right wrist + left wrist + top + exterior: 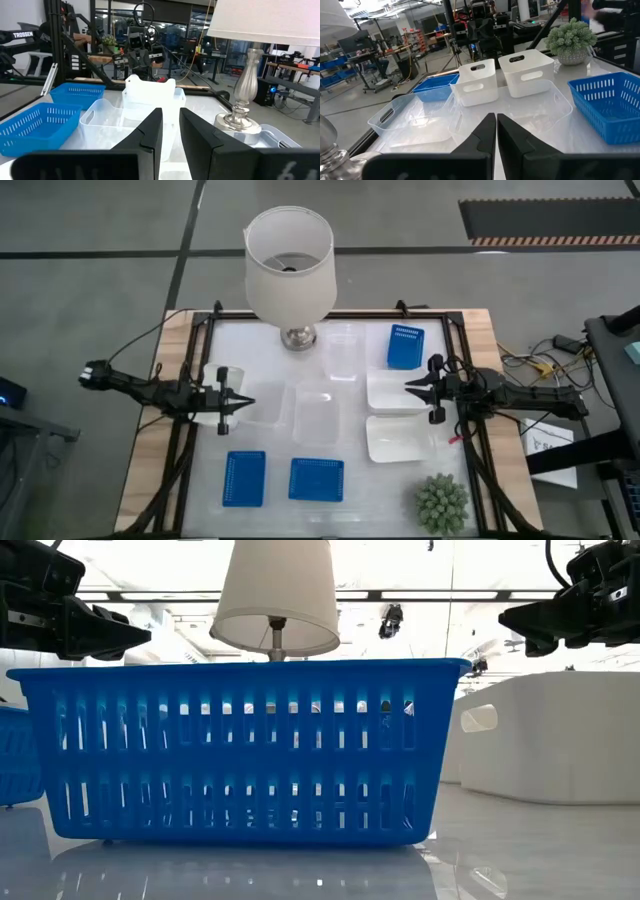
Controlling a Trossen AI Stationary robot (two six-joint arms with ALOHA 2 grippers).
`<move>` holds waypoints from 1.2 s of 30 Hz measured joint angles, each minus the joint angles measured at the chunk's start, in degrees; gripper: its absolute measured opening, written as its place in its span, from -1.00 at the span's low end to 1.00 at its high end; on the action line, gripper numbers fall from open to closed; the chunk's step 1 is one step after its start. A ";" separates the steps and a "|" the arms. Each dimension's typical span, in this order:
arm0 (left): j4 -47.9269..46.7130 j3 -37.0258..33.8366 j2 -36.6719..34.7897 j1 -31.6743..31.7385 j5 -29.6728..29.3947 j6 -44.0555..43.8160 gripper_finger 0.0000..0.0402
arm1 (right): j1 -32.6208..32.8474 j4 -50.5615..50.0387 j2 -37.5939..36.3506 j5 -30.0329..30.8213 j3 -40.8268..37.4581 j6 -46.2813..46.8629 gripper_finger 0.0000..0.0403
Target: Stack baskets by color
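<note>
Several baskets stand on their bases on the white table top. Blue baskets sit at the far right (405, 347) and along the near edge (244, 478), (316, 479). Two white baskets (395, 392), (396, 438) stand at the right, and another (222, 385) is at the left, below my left arm. Clear baskets (316, 417), (340, 350) lie in the middle. My left gripper (250, 401) hangs shut above the table's left part and holds nothing. My right gripper (408, 388) hovers over the upper white basket, its fingers (150, 131) a little apart around nothing.
A lamp with a white shade (289, 260) stands at the far middle, its metal base (242, 112) close to the clear baskets. A spiky green plant (441, 502) sits at the near right corner. A dark frame (470, 370) borders the table.
</note>
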 joint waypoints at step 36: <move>4.54 0.00 0.02 0.02 -3.75 2.83 -1.00 | -0.01 2.27 0.01 0.27 0.01 26.21 -0.71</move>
